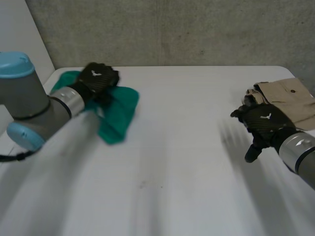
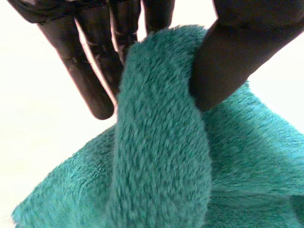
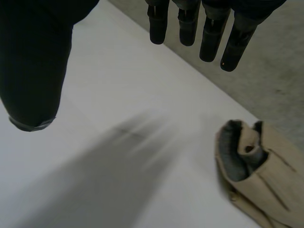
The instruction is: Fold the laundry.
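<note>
A fluffy green cloth [image 1: 117, 112] hangs in the air over the table's far left. My left hand [image 1: 98, 78] grips it and swings it quickly above the table. In the left wrist view that hand [image 2: 228, 57] pinches a raised fold of the green cloth [image 2: 161, 156] between thumb and fingers. A folded tan garment [image 1: 288, 98] rests at the far right edge. My right hand [image 1: 263, 125] hovers just in front of it, empty. In the right wrist view its fingers [image 3: 209, 33] hang straight and spread above the bare table, with the tan garment [image 3: 259, 166] beyond the fingertips.
The white table [image 1: 177, 157] runs wide between the two cloths. A grey concrete wall [image 1: 197, 29] stands behind the far edge. The tan garment lies close to the table's right edge.
</note>
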You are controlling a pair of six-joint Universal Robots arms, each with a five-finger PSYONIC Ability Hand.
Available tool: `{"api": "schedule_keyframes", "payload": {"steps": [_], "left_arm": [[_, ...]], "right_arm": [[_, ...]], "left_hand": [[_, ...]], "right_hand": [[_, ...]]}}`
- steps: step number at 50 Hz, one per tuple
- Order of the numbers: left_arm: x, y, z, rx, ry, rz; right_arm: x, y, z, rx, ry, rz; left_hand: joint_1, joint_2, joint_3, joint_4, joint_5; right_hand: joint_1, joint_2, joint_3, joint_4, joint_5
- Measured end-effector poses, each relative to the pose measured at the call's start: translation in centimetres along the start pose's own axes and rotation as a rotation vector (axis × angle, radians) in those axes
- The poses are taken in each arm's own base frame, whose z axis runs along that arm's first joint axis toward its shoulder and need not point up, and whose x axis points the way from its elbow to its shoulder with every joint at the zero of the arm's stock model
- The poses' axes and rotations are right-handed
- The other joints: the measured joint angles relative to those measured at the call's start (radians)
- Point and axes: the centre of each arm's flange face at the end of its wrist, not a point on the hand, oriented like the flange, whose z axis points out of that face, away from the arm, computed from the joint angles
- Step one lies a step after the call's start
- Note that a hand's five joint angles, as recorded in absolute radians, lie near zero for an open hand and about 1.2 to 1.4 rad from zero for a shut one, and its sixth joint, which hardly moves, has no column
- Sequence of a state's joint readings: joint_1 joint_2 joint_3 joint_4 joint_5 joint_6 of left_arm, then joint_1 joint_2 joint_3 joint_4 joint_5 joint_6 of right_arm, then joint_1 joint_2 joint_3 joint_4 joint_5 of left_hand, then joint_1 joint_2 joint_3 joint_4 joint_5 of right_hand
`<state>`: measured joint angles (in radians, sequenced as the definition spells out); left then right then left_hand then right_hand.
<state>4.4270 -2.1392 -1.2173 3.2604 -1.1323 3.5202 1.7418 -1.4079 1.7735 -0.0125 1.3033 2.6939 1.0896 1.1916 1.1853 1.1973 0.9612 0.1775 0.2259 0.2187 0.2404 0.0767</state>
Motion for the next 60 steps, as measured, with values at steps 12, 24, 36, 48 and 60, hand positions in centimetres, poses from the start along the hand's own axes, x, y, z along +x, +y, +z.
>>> {"api": "schedule_keyframes", "payload": {"steps": [12,24,36,48,60], "left_arm": [[16.0,-2.7,-9.5,-0.049,0.424,-0.191],[10.7,-4.1,-9.1,-0.048,0.088,-0.125],[6.0,-1.7,-5.3,-0.052,-0.068,-0.098],[4.4,3.2,1.7,-0.029,0.061,0.091],[5.2,8.4,5.6,-0.085,0.160,0.180]], "right_arm": [[2.0,-1.4,0.8,0.042,0.054,-0.004],[1.1,-2.3,1.7,0.061,0.020,-0.022],[-4.2,-1.7,-1.1,-0.086,-0.188,0.025],[-10.3,0.3,-3.8,-0.127,-0.326,0.143],[-13.5,3.7,-3.2,-0.157,-0.286,0.059]], "left_hand": [[-0.752,-0.772,-0.761,-0.765,-0.730],[-0.852,-0.959,-0.948,-0.968,-0.905],[-0.852,-0.959,-0.948,-0.968,-0.905],[-0.852,-0.959,-0.948,-0.968,-0.905],[-0.620,-0.742,-0.739,-0.748,-0.684]], "right_hand": [[0.000,0.000,0.000,0.000,0.000],[0.000,0.000,0.000,0.000,0.000],[0.000,0.000,0.000,0.000,0.000],[0.000,0.000,0.000,0.000,0.000],[0.005,0.002,0.004,0.001,0.000]]}}
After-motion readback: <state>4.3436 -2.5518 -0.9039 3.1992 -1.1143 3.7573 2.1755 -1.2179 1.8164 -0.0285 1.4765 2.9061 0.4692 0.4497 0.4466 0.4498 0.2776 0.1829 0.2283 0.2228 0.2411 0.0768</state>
